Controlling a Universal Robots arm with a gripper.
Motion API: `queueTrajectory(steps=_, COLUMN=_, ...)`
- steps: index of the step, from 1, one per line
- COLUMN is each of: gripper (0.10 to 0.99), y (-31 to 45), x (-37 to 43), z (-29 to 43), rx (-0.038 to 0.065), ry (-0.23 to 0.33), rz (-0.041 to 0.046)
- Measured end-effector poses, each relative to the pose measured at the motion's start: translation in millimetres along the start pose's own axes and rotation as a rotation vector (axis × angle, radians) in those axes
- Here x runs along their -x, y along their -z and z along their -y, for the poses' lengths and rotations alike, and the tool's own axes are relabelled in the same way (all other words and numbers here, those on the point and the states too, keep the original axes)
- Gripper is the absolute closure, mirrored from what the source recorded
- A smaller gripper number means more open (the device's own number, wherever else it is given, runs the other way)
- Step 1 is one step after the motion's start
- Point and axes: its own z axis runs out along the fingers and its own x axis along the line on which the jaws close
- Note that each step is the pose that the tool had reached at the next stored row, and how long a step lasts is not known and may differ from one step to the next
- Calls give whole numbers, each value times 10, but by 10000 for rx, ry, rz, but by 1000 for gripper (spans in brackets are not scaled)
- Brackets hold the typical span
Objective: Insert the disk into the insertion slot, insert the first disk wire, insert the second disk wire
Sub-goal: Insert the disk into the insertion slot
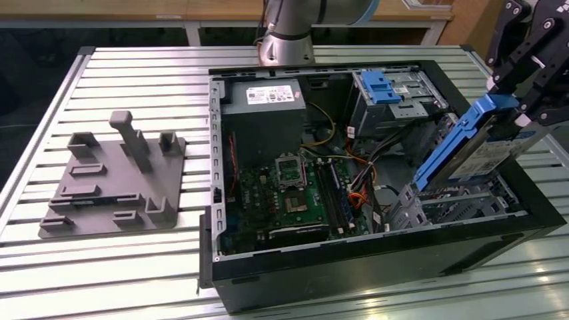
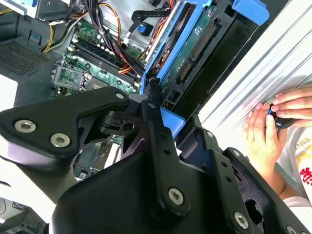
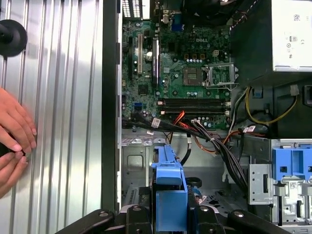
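My gripper (image 1: 526,110) is shut on the disk (image 1: 484,147), a silver drive with a white label in a bright blue carrier. The disk hangs steeply tilted, its lower end just above the insertion slot (image 1: 455,203), a low grey metal bay at the exterior view's right inside the black case (image 1: 374,267). In the first wrist view the blue carrier (image 3: 168,187) points down toward the grey slot floor (image 3: 136,163). In the second wrist view the black fingers (image 2: 146,122) clamp the carrier's edge (image 2: 195,41). Loose black and orange cables (image 3: 209,141) lie beside the slot; I cannot tell which are the disk wires.
A taller metal cage with a blue latch (image 1: 384,87) stands behind the slot. The motherboard (image 1: 294,193) and power supply (image 1: 262,107) take up the case's left half. A grey fixture plate (image 1: 111,187) lies on the slatted table. A person's hands (image 3: 12,134) rest on the table outside the case.
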Motion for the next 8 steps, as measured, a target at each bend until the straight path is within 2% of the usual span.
queueTrajectory(steps=8, gripper=722, y=-41, x=-12, z=18, rx=0, ry=1, rz=-2)
